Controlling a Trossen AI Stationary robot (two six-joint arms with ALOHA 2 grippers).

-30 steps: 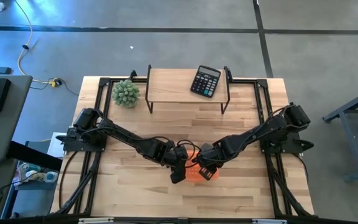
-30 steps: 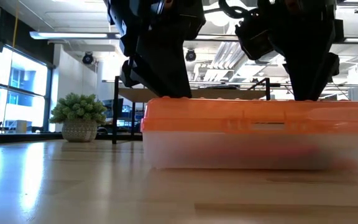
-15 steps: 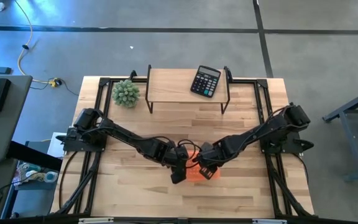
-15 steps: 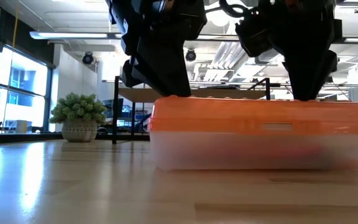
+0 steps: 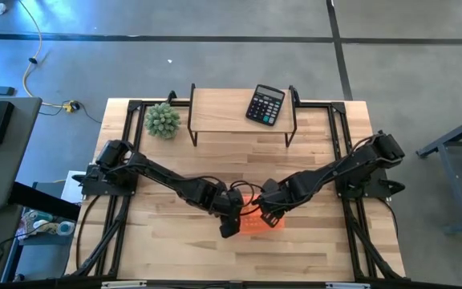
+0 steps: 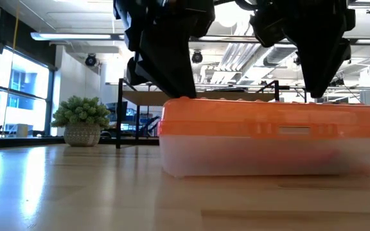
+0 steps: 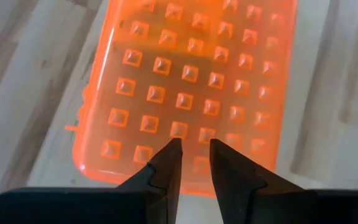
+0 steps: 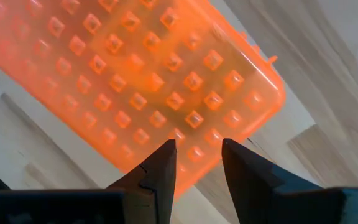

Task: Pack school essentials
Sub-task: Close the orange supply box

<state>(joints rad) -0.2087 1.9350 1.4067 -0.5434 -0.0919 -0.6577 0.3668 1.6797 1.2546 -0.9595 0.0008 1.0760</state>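
both grippers we see over one orange-lidded case (image 6: 268, 138) near the table's (image 5: 295, 160) front middle, lid shut, clear base resting on the wood. left gripper (image 7: 191, 146) tips sit on the studded lid, fingers narrowly apart, pinching nothing. right gripper (image 8: 197, 149) over the case's other end, fingers a bit parted, also empty. farther back we note a green ball plant (image 5: 162, 120) and a calculator (image 5: 265, 104) on the shelf (image 5: 223, 108).

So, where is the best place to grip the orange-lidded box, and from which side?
Probably from above, jaws spanning the short width of the orange-lidded box near its middle. It lies flat and closed on the table; its studded lid is broad, while the long side walls are straight.
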